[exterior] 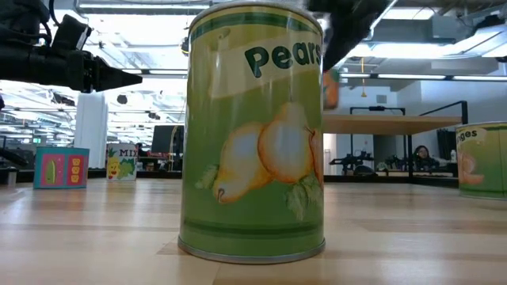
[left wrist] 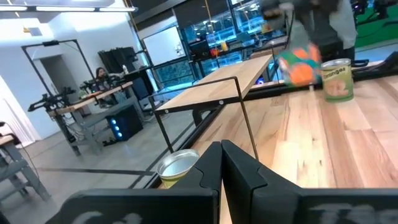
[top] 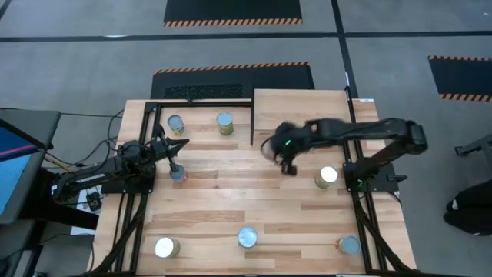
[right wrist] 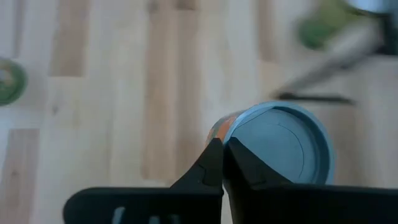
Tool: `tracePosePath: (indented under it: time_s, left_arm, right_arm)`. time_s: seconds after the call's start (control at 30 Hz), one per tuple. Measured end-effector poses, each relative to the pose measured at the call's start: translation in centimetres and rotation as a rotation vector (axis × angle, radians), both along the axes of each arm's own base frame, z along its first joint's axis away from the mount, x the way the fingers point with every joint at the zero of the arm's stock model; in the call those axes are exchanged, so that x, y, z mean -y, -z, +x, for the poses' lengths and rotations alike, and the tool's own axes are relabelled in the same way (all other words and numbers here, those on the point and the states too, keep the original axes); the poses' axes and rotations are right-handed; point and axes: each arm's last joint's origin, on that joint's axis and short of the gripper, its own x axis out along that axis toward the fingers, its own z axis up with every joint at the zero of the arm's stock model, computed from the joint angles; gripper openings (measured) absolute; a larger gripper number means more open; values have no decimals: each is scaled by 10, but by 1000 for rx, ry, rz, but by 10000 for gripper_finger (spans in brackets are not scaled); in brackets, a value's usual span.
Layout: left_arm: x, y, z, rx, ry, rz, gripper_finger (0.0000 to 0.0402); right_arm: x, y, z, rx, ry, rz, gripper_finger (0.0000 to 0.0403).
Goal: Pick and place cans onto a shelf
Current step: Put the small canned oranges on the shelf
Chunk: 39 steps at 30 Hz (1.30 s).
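My right gripper (top: pixel 283 160) hangs in the air just in front of the shelf (top: pixel 301 115), a light-wood board on a thin black frame at the table's far right. It is shut on a can (right wrist: pixel 280 146) with an orange-and-green label and a silver lid, which shows lifted off the table in the left wrist view (left wrist: pixel 298 65). My left gripper (top: pixel 183 143) stays shut and level at the table's left, touching nothing. Several other cans stand upright on the tabletop, among them a green Pears can (exterior: pixel 253 134) and an Oranges can (left wrist: pixel 337 79). My right gripper holds the can at its top rim (right wrist: pixel 231 129), on the lid's edge, where the two nearly closed fingertips (right wrist: pixel 214 158) meet. The fingers slant down from above. The can hangs clear of the table, lid tilted toward the wrist camera.
Two cans (top: pixel 176 123) (top: pixel 224 123) stand at the far left, one (top: pixel 178 173) by my left gripper, one (top: pixel 327 177) near the right arm's base. Three more (top: pixel 165 248) (top: pixel 247 237) (top: pixel 348 245) line the near edge. The table's middle is bare wood.
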Motion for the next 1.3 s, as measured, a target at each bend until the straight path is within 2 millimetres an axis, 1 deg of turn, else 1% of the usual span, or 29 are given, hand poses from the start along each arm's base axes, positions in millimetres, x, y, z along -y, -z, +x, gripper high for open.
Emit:
tracePosePath:
  time_s: [0.1,0.2,0.27,0.33,0.47,0.6,0.8,0.9,0.97,1.07,1.3]
  left_arm:
    - [0,0,0,-4,-16,8,0]
    - [-1,0,0,-2,-23,5,0]
    - [-1,0,0,1,-23,10,0]
    - [-1,-1,0,9,-23,12,0]
    - [-1,-2,0,16,-23,15,0]
    - [-1,-2,0,15,-23,13,0]
    - [-1,-1,0,14,-22,-8,0]
    - [-1,0,0,10,-22,-11,0]
    - [-1,0,0,10,-22,-11,0]
    - [-1,-1,0,17,-22,-10,0]
    - [-1,-1,0,17,-22,-12,0]
  right_arm:
    - [19,-26,-26,13,99,-36,15]
    - [41,-44,-47,21,210,-66,14]
    - [59,-52,-61,21,285,-87,16]
    - [78,-55,-73,19,360,-100,17]
    - [113,-53,-97,-41,502,-111,16]
    - [143,-47,-114,-91,609,-103,14]
    - [182,-33,-133,-135,700,-34,15]
    - [197,-23,-138,-173,733,-15,14]
    - [205,-18,-140,-188,748,7,14]
    - [210,-14,-144,-185,753,43,15]
    - [218,-13,-155,-181,804,56,14]
